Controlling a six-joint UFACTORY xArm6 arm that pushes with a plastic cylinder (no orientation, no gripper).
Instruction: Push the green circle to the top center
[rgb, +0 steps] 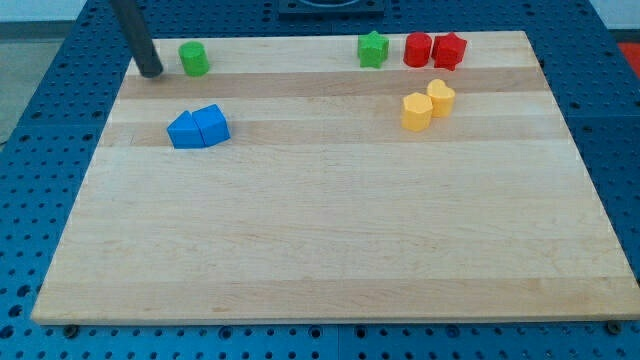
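My tip (151, 71) sits just left of the green circle (194, 59) at the desk's (320, 240) top-left, fingerless, poised, I judge, to shove it rightward toward top center.

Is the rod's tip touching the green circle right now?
Apart. The camera view shows a strip of bare wood between my tip and the green circle, which lies to its right.
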